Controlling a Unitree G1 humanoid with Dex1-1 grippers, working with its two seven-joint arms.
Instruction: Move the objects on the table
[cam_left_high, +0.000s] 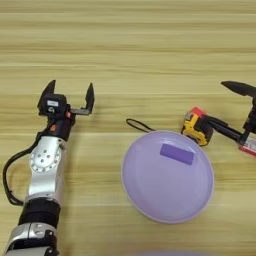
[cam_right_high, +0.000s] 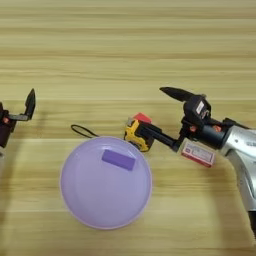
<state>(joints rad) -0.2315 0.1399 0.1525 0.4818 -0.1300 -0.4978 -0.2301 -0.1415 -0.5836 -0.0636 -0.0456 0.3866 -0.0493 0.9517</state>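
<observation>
The round lilac plate lies near the middle of the table, and the flat purple block rests on its far side. Just beyond the plate's right rim sits the yellow-and-black tape measure, its black cord trailing left. The small red cube touches its far side. My right gripper is open; its lower finger lies across the tape measure and its upper finger points left, beyond the cube. The red-and-white box lies under the right wrist. My left gripper stands open over bare wood at the left.
</observation>
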